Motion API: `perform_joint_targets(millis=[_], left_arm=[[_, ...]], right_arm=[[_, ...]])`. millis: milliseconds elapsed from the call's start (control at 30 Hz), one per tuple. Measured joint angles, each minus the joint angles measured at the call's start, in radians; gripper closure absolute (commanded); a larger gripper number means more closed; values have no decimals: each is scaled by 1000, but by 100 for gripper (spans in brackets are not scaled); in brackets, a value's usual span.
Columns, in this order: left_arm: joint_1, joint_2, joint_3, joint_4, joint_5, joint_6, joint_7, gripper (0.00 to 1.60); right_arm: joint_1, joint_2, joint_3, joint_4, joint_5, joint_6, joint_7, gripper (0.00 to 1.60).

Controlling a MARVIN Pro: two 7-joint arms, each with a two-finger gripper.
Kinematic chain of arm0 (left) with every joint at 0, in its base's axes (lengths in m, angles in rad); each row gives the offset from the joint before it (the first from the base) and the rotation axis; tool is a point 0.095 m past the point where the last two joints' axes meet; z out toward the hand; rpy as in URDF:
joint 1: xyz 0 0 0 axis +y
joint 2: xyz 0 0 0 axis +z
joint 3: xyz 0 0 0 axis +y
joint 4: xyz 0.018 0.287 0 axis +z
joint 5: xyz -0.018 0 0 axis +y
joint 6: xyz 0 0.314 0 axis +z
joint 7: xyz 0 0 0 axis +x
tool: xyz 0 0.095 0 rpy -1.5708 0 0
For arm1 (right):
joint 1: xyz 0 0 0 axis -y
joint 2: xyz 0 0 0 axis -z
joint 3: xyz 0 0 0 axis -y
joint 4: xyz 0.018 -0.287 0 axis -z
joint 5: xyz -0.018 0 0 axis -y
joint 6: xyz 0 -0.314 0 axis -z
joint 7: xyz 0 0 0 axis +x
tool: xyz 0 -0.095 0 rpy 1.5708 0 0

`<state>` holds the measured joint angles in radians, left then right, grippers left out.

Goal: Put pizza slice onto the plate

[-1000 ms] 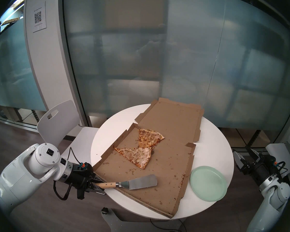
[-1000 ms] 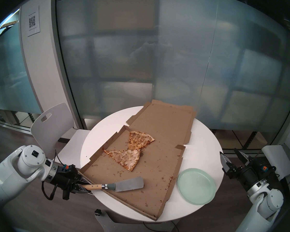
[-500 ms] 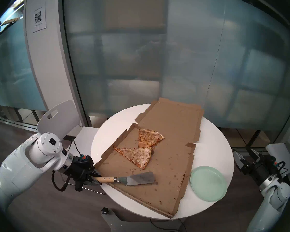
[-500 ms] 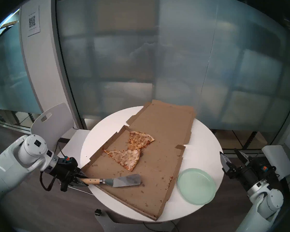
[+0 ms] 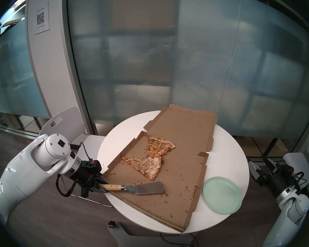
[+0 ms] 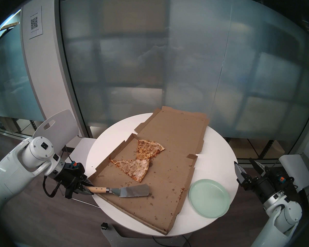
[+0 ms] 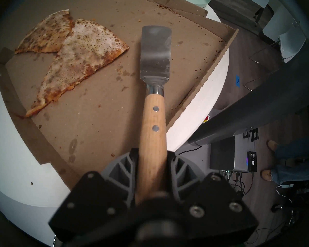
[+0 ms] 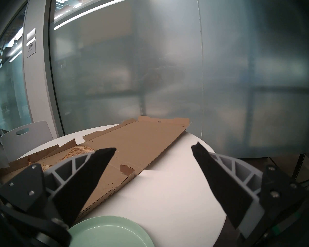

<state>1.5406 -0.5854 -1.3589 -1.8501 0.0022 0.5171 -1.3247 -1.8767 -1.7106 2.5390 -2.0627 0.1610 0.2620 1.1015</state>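
Item: my left gripper [image 7: 152,168] clenched on spatula [image 5: 132,187] handle at tabletop [image 5: 227,162] left edge, blade over the open pizza box [image 5: 177,170]. Pizza slice [image 5: 144,166] in box, left-centre. Plate [image 5: 222,195] at right edge. My right gripper [image 8: 153,148] released beside it

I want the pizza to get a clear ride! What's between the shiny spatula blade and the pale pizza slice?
Only bare, crumb-speckled box cardboard separates the spatula blade from the pizza slice, clearest in the left wrist view.

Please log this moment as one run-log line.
left hand: shut on wooden-handled metal spatula | right hand: open | long pale pizza slice: in cardboard box
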Motion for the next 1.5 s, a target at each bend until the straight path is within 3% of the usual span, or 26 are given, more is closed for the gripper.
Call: perform_joint_targets(millis=[533, 1133, 1500], left_arm=[[-135, -2, 150, 51, 8, 19, 21, 160], [-192, 38, 249, 50, -57, 28, 30, 160], [-258, 35, 316, 112, -76, 35, 37, 160]], right_arm=[[0, 0, 0, 0, 0, 0, 0, 0], [0, 0, 0, 0, 0, 0, 0, 0], [0, 0, 0, 0, 0, 0, 0, 0]])
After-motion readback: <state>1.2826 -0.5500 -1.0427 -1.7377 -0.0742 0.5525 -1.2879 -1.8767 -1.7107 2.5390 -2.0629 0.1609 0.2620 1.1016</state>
